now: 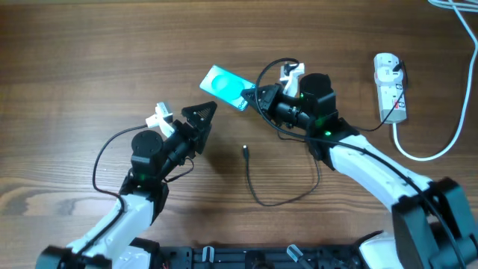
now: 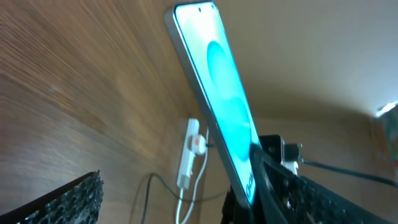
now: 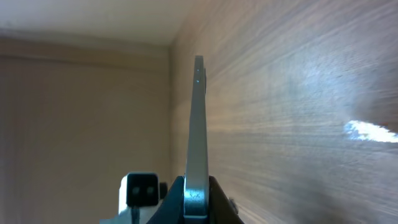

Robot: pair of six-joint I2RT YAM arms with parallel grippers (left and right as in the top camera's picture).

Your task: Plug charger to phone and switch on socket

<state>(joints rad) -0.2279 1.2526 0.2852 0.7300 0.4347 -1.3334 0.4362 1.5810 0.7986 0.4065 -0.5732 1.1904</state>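
One phone (image 1: 224, 86), held tilted.
Right gripper (image 1: 250, 97) pinches its end over the middle of the tabletop (image 1: 89, 60); left gripper (image 1: 200, 113) gapes wide beside it; charger (image 1: 246, 152) lies loose toward the near edge.

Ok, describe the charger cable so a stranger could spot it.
In the overhead view, look at the table just below the teal phone. The thin black cable loops there, ending in a tiny metal tip. The cord on the power strip is thick and white.
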